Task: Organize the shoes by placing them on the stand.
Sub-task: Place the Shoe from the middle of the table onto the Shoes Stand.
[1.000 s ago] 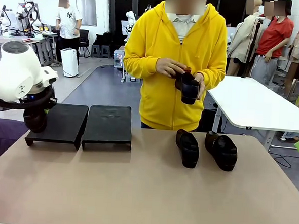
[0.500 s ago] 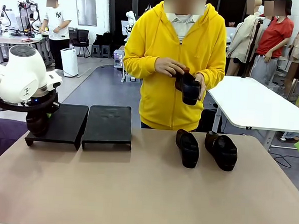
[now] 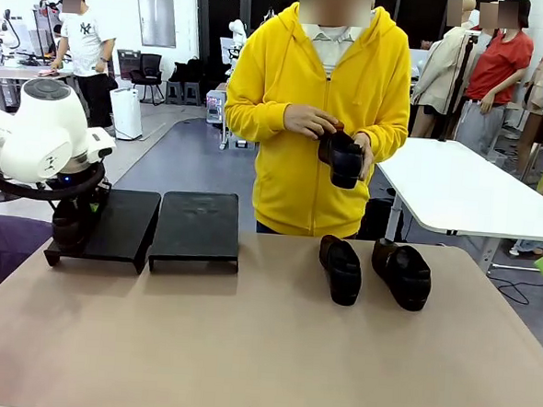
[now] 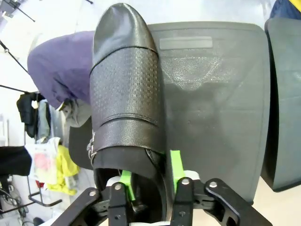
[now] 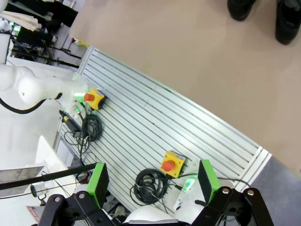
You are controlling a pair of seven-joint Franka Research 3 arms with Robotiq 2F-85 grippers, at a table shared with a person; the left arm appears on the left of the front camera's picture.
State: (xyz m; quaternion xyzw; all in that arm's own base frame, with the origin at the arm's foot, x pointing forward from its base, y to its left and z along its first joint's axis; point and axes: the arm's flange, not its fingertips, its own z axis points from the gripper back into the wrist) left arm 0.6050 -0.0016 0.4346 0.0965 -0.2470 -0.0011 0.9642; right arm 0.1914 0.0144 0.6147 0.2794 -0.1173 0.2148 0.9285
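- We find the left gripper part-open, its jaws astride the side wall of a glossy, pebble-grained black shoe
- The shoe's rounded toe points away from the jaws, on a matte, grainy stand
- Right gripper: jaws wide, empty
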